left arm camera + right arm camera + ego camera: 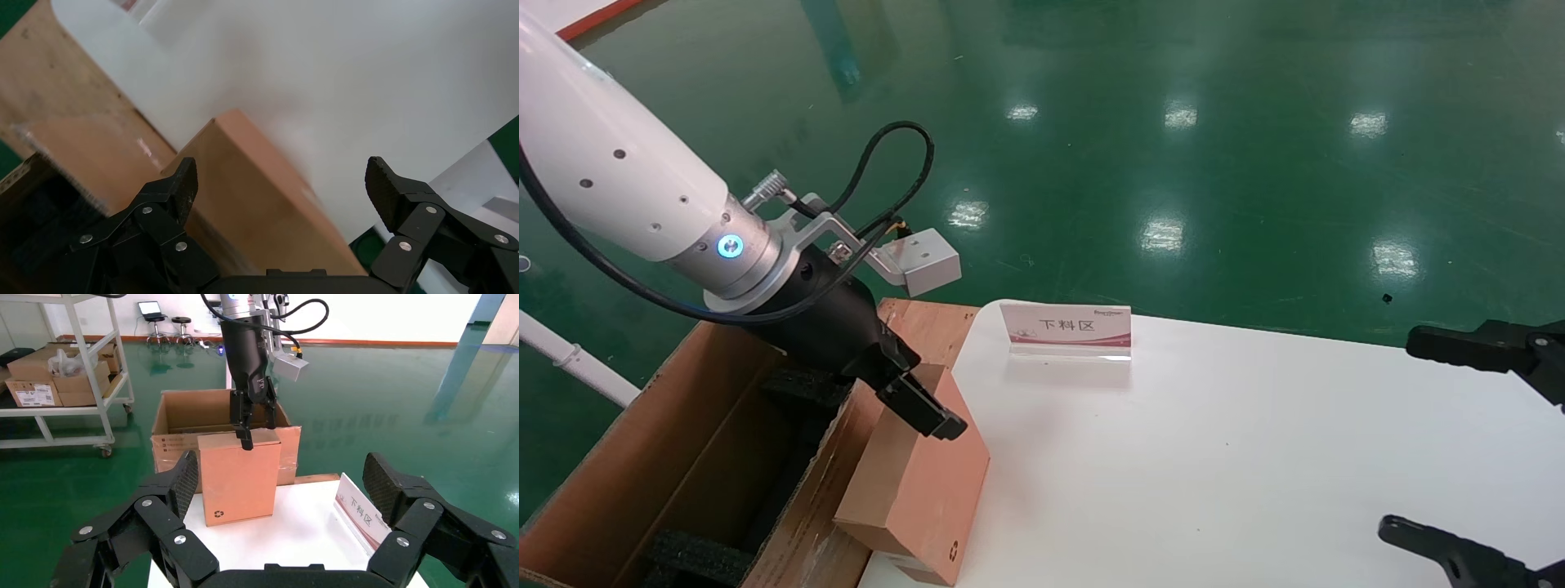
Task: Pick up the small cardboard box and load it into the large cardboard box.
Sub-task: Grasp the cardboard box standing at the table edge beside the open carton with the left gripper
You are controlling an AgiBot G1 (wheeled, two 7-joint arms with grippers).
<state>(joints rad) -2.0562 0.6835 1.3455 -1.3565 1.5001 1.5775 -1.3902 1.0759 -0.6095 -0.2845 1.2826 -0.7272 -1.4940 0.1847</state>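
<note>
I see the small cardboard box (pixel 919 482) standing on its narrow edge at the table (pixel 1254 457) border, at about 7 o'clock in my head view, just beside the large cardboard box (pixel 682 441). It leans or presses against the flap of the carton; I cannot tell if it touches along all its side.

The left tool (pixel 910 394) is at the top edge of the small box. In the left wrist view its fingers (pixel 180 184) stand wide apart, one on each side of the box, so it is released and not yet grasping. The right tool (pixel 278 496) waits idle at 4 o'clock over the table, also spread and empty.

I judge the small box as light and stiff, with plain smooth cardboard faces that can slip under rubber pads. Because it is thin and tall in this position, it can tip easily when pushed. I think the best hold is across the two broad faces near the top edge, in the middle of its length, so it hangs straight.

The large carton is open, its flaps are turned outward, and inside I see black foam padding (pixel 695 555) along the walls and corners. I see no other goods in it. A small sign (pixel 1068 327) stands on the table near the centre of my head view.
</note>
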